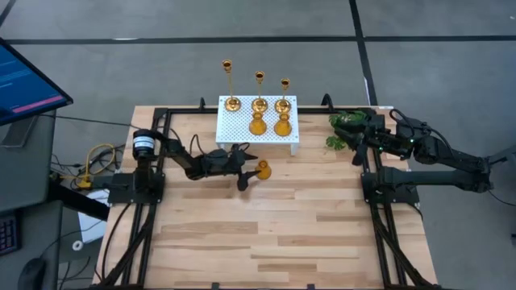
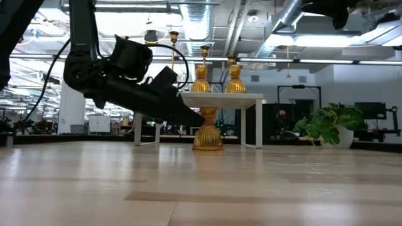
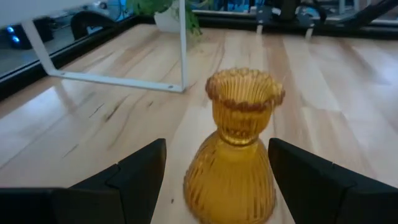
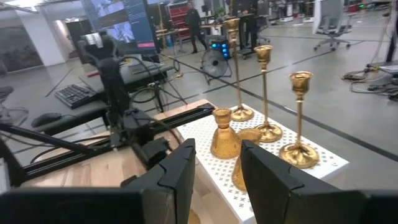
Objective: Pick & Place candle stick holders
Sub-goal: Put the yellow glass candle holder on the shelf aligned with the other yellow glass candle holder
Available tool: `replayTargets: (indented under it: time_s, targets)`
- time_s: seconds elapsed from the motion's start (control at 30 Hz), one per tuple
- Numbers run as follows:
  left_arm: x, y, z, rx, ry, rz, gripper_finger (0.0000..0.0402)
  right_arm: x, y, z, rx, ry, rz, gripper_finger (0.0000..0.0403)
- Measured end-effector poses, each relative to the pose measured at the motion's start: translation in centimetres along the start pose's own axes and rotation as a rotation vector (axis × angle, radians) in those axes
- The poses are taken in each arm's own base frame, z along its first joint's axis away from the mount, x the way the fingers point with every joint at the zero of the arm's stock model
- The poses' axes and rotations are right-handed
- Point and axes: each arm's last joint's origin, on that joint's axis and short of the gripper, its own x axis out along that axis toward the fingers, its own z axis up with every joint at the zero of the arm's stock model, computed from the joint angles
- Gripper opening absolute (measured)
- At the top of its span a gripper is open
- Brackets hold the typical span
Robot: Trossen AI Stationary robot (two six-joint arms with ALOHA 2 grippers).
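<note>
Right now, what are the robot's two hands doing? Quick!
Left gripper: open around the amber holder, not gripping.
Right gripper: partly open, empty.

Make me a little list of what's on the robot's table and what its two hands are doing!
table: wooden table
white stand: perforated stand holding three brass candlesticks and two amber holders
loose holder: amber holder upright on the wood
left gripper: left gripper open around that holder
right gripper: right gripper by the plant, empty

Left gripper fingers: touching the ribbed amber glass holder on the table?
Apart. In the left wrist view, wood shows between the amber holder and both left gripper fingers.
</note>
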Motion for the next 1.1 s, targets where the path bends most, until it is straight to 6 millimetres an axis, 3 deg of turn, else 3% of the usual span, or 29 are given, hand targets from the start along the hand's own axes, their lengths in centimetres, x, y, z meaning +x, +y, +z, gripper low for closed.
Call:
replayTargets:
  time_s: [0.4, 0.73, 0.93, 1.1]
  targets:
    - [1.0, 0.1, 1.5, -0.012, -0.067, -0.058, 0.0281, 0.0, 0.0, 0.0, -0.007, 0.002, 0.007, 0.012]
    - [1.7, -0.2, 0.2, -0.03, -0.028, -0.088, 0.0256, 0.0, 0.0, 0.0, -0.007, 0.001, 0.007, 0.012]
    - [1.9, -0.2, 0.6, -0.017, -0.066, -0.085, 0.0251, 0.0, 0.0, 0.0, 0.001, 0.001, 0.007, 0.012]
    - [1.9, -0.2, 0.6, -0.007, -0.068, -0.085, 0.0223, 0.0, 0.0, 0.0, 0.008, 0.001, 0.007, 0.012]
